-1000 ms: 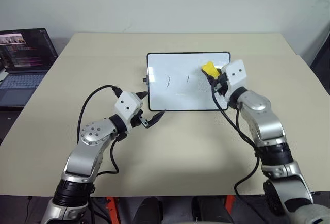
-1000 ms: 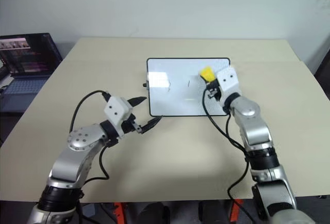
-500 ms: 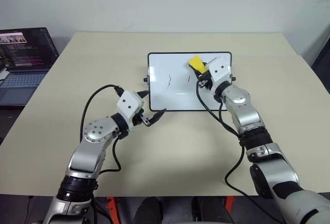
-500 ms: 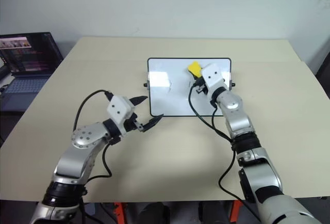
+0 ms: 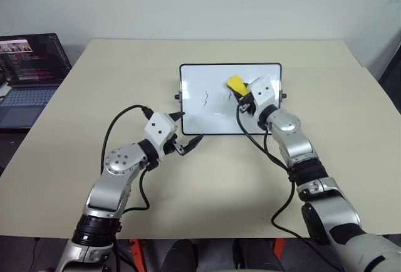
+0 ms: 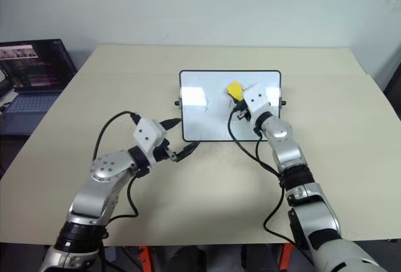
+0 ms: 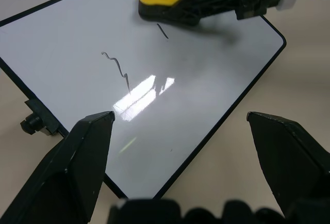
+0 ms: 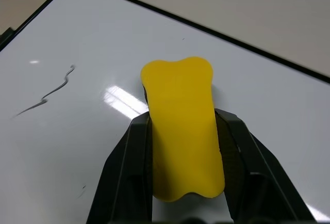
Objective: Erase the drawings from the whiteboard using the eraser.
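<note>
Right gripper (image 8: 184,146) clamps the small yellow, black-bottomed eraser (image 5: 235,84) over the glossy black-framed whiteboard (image 5: 200,112).
Eraser's long axis runs along the fingers, a short dark stroke (image 7: 163,31) off to its side; left gripper (image 5: 187,130) spread, empty.

Evenly lit from overhead, soft and diffuse. Bright glare patch on the glossy white rectangular whiteboard with thin black frame (image 7: 154,87), a second smaller one in the right wrist view. Faint grey shadow on the board under the small yellow eraser block with black underside (image 8: 183,126). Soft shadows on the matte beige table (image 5: 238,178) beneath the arms. Head views slightly soft at the moving right gripper and eraser. Near black fingertips (image 7: 77,167) slightly soft in the left wrist view.
</note>
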Controlling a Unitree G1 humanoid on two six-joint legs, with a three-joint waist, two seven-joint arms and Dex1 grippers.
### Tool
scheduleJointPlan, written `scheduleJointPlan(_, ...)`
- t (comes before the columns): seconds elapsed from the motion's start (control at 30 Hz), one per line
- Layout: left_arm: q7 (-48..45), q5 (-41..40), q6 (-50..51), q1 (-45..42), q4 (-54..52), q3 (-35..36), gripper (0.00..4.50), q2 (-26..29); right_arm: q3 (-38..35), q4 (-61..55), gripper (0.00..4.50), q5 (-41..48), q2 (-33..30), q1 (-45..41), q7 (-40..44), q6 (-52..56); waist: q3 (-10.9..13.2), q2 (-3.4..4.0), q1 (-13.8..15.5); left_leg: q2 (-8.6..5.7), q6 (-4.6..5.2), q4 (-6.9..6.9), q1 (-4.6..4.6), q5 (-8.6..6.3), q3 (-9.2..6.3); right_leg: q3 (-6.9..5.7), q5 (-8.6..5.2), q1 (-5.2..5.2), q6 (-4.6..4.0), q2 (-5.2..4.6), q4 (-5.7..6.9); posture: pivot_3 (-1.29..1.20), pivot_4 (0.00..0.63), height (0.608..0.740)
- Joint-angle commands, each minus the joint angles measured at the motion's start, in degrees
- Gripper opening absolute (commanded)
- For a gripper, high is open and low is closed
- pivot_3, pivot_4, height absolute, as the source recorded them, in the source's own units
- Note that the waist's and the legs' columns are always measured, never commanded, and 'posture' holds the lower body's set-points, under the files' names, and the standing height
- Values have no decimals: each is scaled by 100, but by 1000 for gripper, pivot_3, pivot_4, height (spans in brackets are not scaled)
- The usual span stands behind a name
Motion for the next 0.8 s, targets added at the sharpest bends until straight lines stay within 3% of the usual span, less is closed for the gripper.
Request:
scheduleJointPlan(0.03,14,45,-119,-45,-44,25,4500,-17,92,-536,1338,16,-16,227,148,223,0,0,1,0,0,1,0,0,0,0,0,0,0,0,0,0,150,740)
scheduleJointPlan(0.5,52,23,-114,-7,-36,92,4500,9,85,-2383,1338,53,-551,1545,465,1172,0,0,10,-1,0,2,2,0,-3,-2,0,3,0,0,1,0,150,740)
scheduleJointPlan(0.63,72,39,-117,-56,-2,51,4500,-35,-120,-2391,1338,83,-579,1321,288,1113,0,0,-1,-1,0,2,3,0,-3,-2,0,2,0,1,2,0,150,740)
scheduleJointPlan(0.8,52,17,-146,-20,41,73,4500,-40,-208,-1378,1338,-34,-396,196,-129,581,4,2,-34,-1,0,4,8,0,5,2,0,1,0,1,6,0,150,740)
